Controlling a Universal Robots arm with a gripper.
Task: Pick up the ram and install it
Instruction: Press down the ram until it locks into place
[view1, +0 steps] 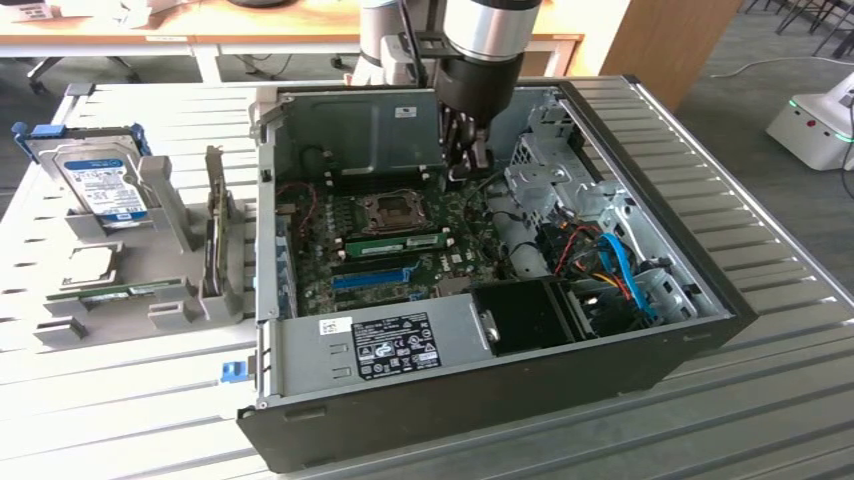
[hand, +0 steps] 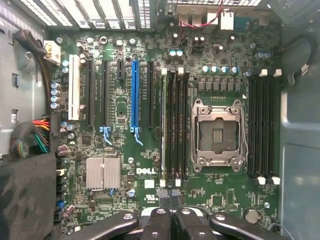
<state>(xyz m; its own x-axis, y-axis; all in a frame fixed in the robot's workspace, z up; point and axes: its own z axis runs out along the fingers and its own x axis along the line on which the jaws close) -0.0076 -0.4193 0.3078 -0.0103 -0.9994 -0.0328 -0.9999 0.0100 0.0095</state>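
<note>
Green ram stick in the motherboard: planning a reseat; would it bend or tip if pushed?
The thin green ram stick looks rigid and light, so bending seems unlikely. Standing on edge beside long black memory slots, it probably won't tip; its bare board seems fragile.

The arm (view1: 487, 40) comes straight down from above. It is shiny silver on top and black lower down. The tool (view1: 463, 165) at its end points down. Its two black fingers (hand: 159, 222) are pressed close together, side by side, with no gap between them.
</note>
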